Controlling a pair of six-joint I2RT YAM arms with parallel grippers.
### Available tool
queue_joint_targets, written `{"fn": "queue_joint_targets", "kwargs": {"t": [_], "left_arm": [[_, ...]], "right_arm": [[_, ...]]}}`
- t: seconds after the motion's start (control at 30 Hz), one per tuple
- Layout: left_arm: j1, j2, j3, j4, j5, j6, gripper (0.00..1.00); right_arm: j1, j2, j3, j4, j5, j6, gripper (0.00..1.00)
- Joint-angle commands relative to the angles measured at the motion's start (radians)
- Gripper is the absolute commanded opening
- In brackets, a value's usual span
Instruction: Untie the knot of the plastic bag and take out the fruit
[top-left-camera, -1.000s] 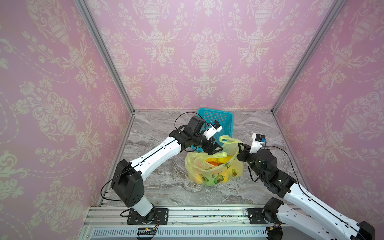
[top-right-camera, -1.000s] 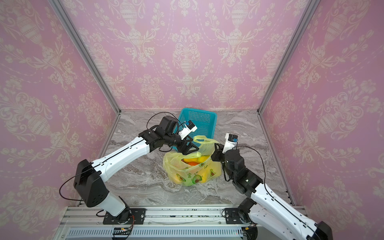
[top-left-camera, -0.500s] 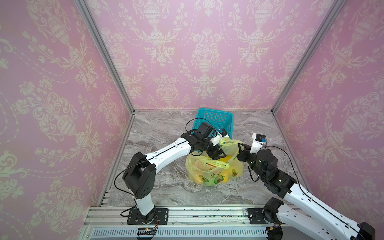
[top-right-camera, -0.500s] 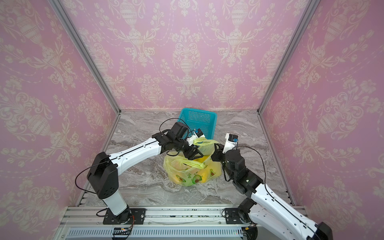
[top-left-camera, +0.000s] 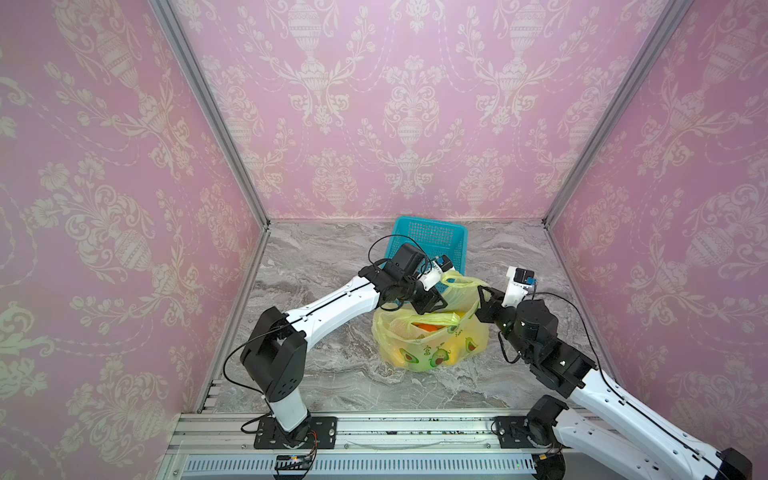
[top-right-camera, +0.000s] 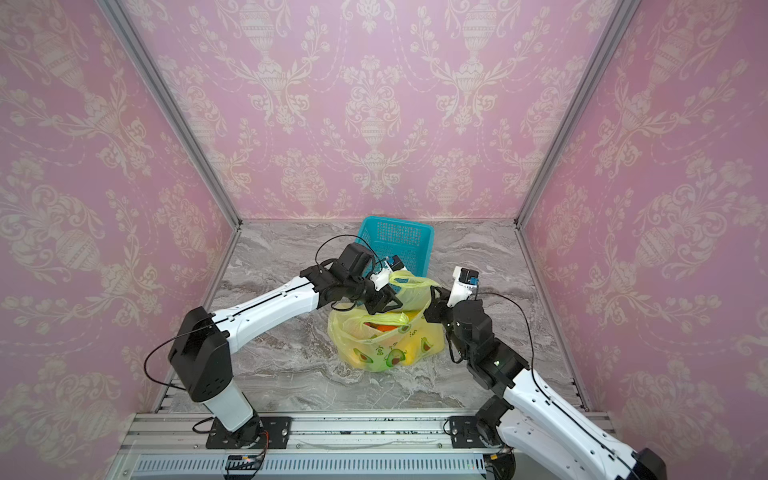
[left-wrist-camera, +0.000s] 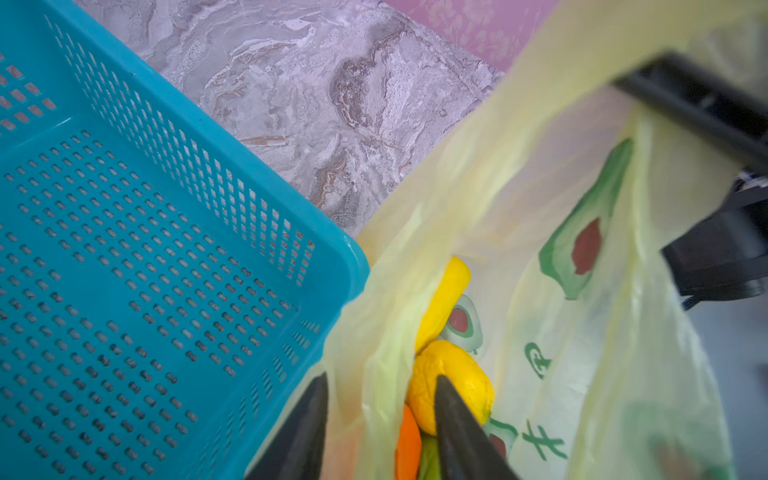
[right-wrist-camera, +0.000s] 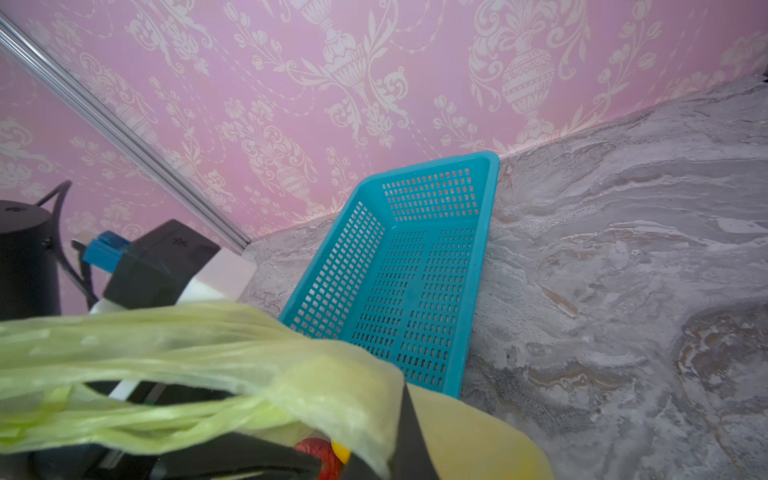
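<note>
The yellow-green plastic bag (top-left-camera: 432, 345) (top-right-camera: 386, 345) stands open on the marble floor. The knot does not show; a handle (top-left-camera: 459, 282) (right-wrist-camera: 124, 374) hangs as a loose loop. My left gripper (top-left-camera: 432, 305) (left-wrist-camera: 380, 399) is open and straddles the bag's far rim, with the film between its jaws. One of its fingers (left-wrist-camera: 307, 424) is outside the bag. Inside lies fruit: a yellow citrus (left-wrist-camera: 453, 378), an orange (left-wrist-camera: 407, 444) (top-left-camera: 428, 327), a yellow mango (left-wrist-camera: 444, 299), and a red piece (right-wrist-camera: 320, 455). My right gripper (top-left-camera: 482, 299) (right-wrist-camera: 405, 432) is shut on the bag's right rim.
A turquoise perforated basket (top-left-camera: 432, 237) (top-right-camera: 399, 237) (left-wrist-camera: 124, 249) (right-wrist-camera: 415, 270) sits just behind the bag, against the back wall. Pink patterned walls close in three sides. Bare marble floor (top-left-camera: 332, 374) lies in front of the bag.
My left arm has lowered its gripper over the bag's rim, its jaws narrowing. The right gripper has stayed shut on the bag.
</note>
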Motion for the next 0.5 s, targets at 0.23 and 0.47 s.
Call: {"fn": "queue_joint_targets", "kwargs": {"t": [0.23, 0.47], "left_arm": [[-0.058, -0.058, -0.014, 0.027, 0.002, 0.035, 0.85], [-0.032, 0.001, 0.011, 0.013, -0.074, 0.033, 0.82]], "right_arm": [[-0.008, -0.027, -0.012, 0.013, -0.007, 0.006, 0.00], [-0.009, -0.045, -0.013, 0.004, -0.001, 0.002, 0.00]]}}
